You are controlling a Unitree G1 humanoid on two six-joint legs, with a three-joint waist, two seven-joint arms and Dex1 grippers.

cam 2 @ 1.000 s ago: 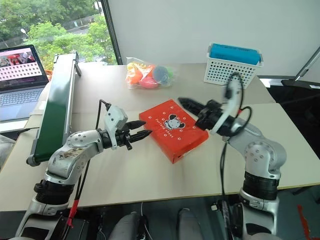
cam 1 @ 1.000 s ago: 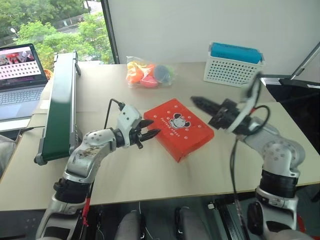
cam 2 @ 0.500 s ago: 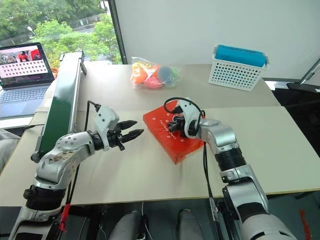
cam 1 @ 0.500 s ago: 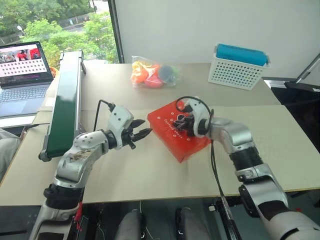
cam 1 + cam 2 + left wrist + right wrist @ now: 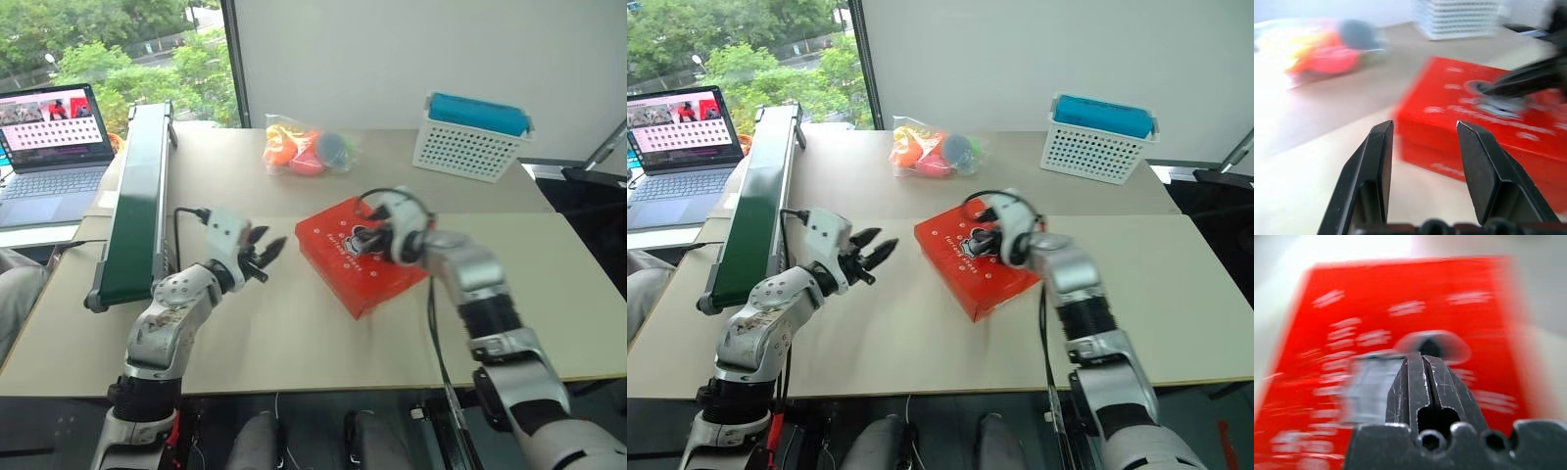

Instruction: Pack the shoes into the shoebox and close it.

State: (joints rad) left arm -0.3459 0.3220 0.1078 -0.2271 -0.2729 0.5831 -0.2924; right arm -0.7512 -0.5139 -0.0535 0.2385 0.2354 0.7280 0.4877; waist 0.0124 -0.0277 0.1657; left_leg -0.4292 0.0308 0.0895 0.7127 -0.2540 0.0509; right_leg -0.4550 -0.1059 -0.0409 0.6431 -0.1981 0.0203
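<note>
Toy bag (image 5: 306, 150) and white basket (image 5: 470, 142) sit far behind the closed shoebox (image 5: 361, 255). Right gripper (image 5: 364, 242), pinched closed, over its lid; left gripper (image 5: 266, 253) half-spread, empty, just left.

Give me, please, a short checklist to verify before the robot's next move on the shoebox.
1. Orange-red cardboard shoebox lid down: ok, it lies flat.
2. Shoes inside: cannot tell, the lid hides the inside.
3. Right hand shut, over the lid's cartoon print: ok.
4. Right hand pressing the lid: cannot tell whether it touches.
5. Left hand open, holding nothing, beside the box: ok.
6. Clear bag of colourful toys and white perforated basket apart from the box: ok.
</note>
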